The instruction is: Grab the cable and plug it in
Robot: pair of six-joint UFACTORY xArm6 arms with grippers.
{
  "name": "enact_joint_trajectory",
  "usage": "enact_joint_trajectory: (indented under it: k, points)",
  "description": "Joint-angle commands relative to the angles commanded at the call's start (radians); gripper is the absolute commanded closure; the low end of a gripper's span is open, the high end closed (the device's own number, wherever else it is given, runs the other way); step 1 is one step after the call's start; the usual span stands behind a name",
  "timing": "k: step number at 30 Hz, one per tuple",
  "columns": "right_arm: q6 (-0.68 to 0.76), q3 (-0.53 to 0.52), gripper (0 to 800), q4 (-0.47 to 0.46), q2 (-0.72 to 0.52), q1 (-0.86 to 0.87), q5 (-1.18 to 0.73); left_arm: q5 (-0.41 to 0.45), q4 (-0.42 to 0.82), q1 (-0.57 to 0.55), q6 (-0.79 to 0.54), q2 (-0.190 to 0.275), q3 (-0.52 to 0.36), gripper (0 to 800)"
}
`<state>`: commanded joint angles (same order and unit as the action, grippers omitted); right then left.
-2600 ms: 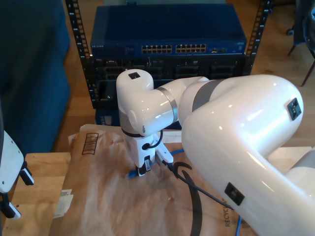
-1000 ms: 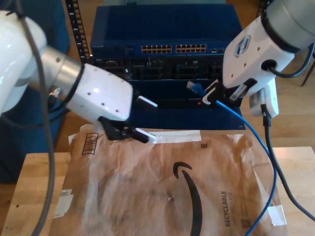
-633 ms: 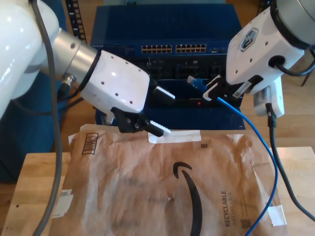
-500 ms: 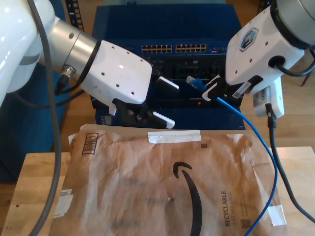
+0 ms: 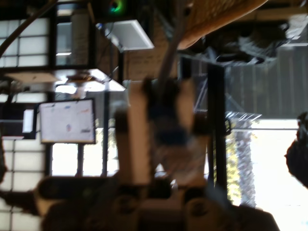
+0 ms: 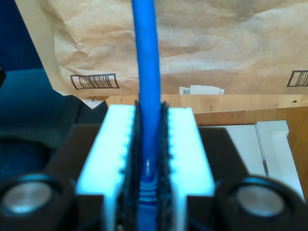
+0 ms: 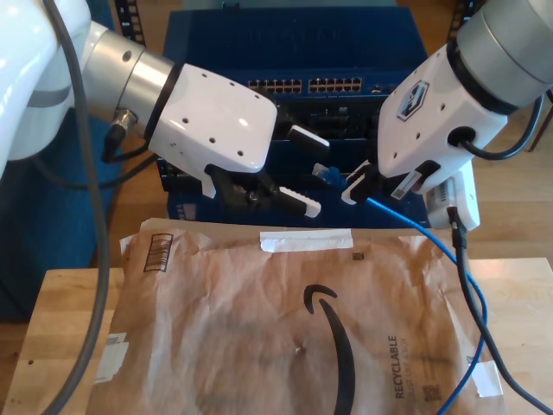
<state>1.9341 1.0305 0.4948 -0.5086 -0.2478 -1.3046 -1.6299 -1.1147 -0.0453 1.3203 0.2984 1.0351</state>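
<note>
Above a wooden surface [image 7: 60,303] covered by a crumpled brown paper mailer [image 7: 285,328], two white arms meet before a dark blue network switch rack [image 7: 294,52].
The second gripper [image 6: 150,144] is clamped on the thin bright blue cable [image 7: 449,259], whose plug end [image 7: 325,174] points from the exterior view's right toward the other gripper [image 7: 308,172], whose jaws stand apart around empty air; the first wrist view is too blurred to tell the first gripper's state.

One cable [image 7: 432,242], two grippers, one envelope [image 7: 259,337]
</note>
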Motion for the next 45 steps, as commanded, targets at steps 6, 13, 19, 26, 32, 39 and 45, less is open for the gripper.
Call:
enact_joint_trajectory:
  k: [6, 13, 19, 26, 32, 39, 45]
  points:
    - [0.0, 0.0, 796, 0.0, -0.002, -0.003, -0.002, 0.0, -0.005, 0.003, 0.0, 0.0, 0.0, 102]
    - [0.002, 0.0, 794, 0.0, -0.003, -0.005, -0.002, 0.0, -0.003, 0.006, 0.002, -0.003, -0.005, 197]
    - [0.002, 0.0, 796, 0.0, -0.005, -0.005, -0.002, 0.002, -0.002, 0.008, 0.003, -0.003, -0.006, 339]
    - [0.002, 0.0, 794, -0.002, -0.006, -0.005, -0.002, 0.002, -0.003, 0.008, 0.011, -0.003, -0.006, 402]
    - [0.002, 0.0, 794, 0.0, -0.006, -0.012, -0.002, 0.002, -0.002, 0.008, 0.021, -0.003, -0.006, 483]
    - [0.002, -0.002, 794, -0.002, -0.009, -0.012, -0.002, 0.003, -0.002, 0.008, 0.032, -0.003, -0.008, 595]
    - [0.002, -0.002, 796, -0.002, -0.009, -0.012, -0.003, 0.009, -0.002, 0.026, 0.048, -0.003, -0.008, 717]
